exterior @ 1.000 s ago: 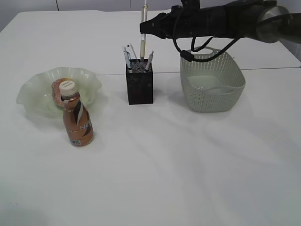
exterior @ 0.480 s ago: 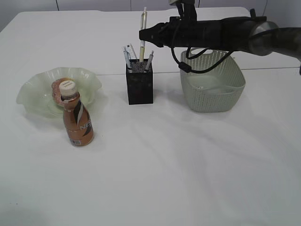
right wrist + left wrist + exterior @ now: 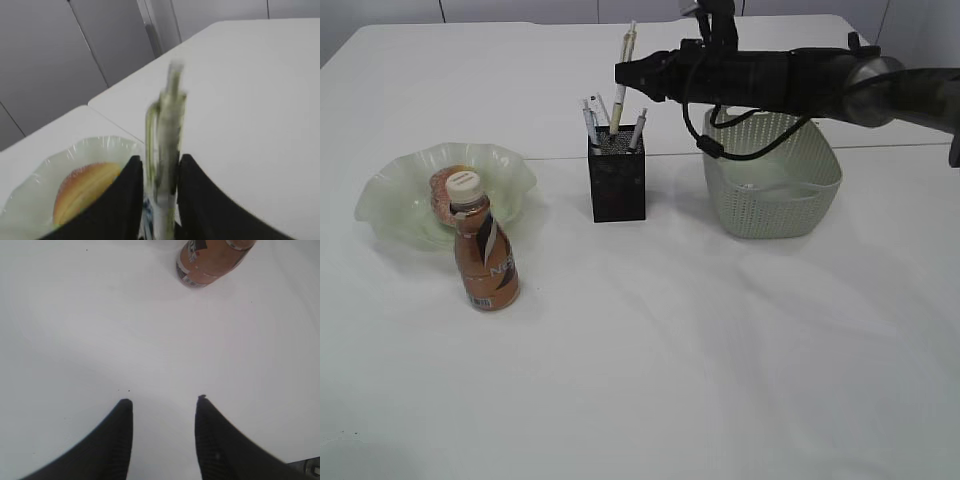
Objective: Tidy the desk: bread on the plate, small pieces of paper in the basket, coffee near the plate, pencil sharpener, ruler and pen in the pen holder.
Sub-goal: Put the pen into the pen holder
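The right gripper (image 3: 628,72) reaches across from 3 o'clock and stands above the pen holder (image 3: 616,180), near the middle of the table (image 3: 700,350). Between its fingers (image 3: 131,200) is the pen (image 3: 623,75), upright and a little tilted, with its lower end already inside the holder's mouth. In the right wrist view the fingers stand close on both sides of the blurred pen, but I cannot tell whether they press it or have just let it go. Holding it vertical makes sense, because the holder is narrow and tall and other pens already stand in it.

The left gripper (image 3: 162,402) hangs well above bare table, its fingers released and apart, holding nothing, with the coffee (image 3: 212,262) at 12 o'clock from it.

The bread (image 3: 82,187) lies in the plate (image 3: 390,200) at 9 o'clock of the holder, and the coffee stands just in front of the plate. The basket (image 3: 770,175) sits at 3 o'clock of the holder, under the right arm; what is in it I cannot make out. In my judgement the task is nearly finished.

The front half of the table is free. The right arm passes directly over the basket's rim, so I think it should go up before pulling back.
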`<act>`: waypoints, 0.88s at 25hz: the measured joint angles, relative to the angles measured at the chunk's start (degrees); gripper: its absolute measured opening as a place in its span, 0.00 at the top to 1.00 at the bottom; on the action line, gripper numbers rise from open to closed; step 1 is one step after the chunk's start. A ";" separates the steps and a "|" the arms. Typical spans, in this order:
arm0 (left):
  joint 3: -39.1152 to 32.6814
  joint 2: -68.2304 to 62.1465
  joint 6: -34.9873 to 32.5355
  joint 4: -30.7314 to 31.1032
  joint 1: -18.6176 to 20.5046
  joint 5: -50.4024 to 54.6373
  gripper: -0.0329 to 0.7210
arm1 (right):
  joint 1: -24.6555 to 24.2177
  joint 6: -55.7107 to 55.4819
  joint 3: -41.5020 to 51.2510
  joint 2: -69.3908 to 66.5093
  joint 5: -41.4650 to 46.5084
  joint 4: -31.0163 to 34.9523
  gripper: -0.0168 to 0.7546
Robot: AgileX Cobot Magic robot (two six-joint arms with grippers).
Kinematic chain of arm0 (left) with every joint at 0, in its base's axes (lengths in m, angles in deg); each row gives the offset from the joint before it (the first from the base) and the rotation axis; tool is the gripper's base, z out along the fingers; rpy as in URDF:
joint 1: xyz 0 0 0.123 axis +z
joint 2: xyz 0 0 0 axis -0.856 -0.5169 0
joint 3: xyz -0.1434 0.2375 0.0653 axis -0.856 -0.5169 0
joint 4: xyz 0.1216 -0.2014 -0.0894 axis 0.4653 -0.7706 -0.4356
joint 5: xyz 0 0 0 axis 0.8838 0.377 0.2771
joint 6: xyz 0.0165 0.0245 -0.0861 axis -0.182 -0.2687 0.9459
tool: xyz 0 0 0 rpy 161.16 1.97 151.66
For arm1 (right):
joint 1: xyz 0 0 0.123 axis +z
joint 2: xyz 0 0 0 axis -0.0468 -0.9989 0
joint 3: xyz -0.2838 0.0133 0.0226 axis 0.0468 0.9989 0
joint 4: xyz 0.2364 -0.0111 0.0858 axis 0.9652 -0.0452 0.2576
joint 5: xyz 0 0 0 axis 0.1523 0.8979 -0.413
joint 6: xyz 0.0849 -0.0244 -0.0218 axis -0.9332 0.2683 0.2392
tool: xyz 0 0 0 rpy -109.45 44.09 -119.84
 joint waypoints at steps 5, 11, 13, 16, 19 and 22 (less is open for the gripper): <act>0.00 0.00 0.00 0.00 0.00 0.07 0.55 | 0.00 0.00 0.00 0.00 0.05 3.35 0.59; 0.00 0.00 0.00 0.00 0.00 0.07 0.55 | 0.00 0.54 0.00 0.00 0.14 2.86 0.55; 0.00 0.00 0.00 0.00 0.00 0.07 0.55 | 0.00 0.54 0.00 0.00 0.14 3.09 0.55; 0.00 0.00 0.00 0.00 0.00 0.12 0.55 | 0.00 0.54 0.00 0.22 -0.29 2.72 0.55; 0.00 0.00 0.00 0.00 0.00 0.26 0.55 | 0.21 -0.94 0.00 2.60 -5.98 -1.31 0.55; 0.00 0.00 0.00 0.00 0.00 0.35 0.55 | 0.50 -5.85 0.00 6.55 -11.96 -2.22 0.55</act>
